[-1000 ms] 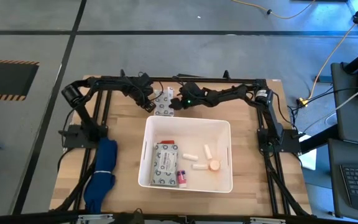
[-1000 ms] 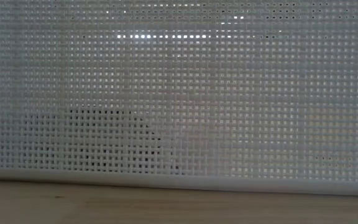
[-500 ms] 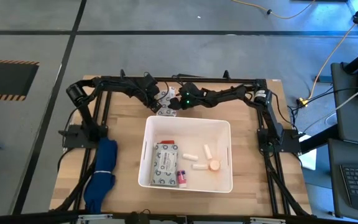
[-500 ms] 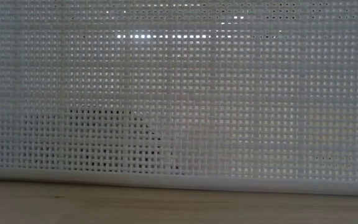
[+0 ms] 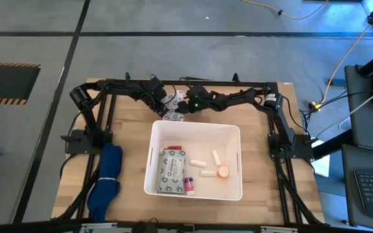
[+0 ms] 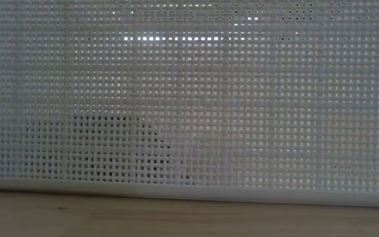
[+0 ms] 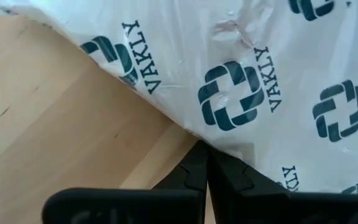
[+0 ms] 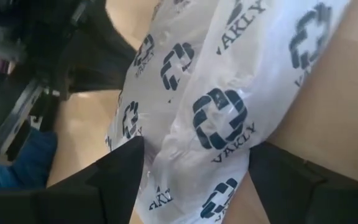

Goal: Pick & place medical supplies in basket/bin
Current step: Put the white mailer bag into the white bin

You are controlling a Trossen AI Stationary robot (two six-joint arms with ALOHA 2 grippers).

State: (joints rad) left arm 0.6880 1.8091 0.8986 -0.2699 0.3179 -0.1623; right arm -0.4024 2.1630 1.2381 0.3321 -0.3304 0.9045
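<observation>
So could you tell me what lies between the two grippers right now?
In the high view, a patterned packet lies between the left gripper and right gripper, just beyond the white bin.

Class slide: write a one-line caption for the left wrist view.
Left gripper, fingers together, pinches the edge of a white logo-printed packet lying over the wooden table.

The soft white packet (image 7: pixel 253 81) has the word "VAKLY" printed on it many times (in dark teal letters); each word sits beside a knot-like sign.
</observation>
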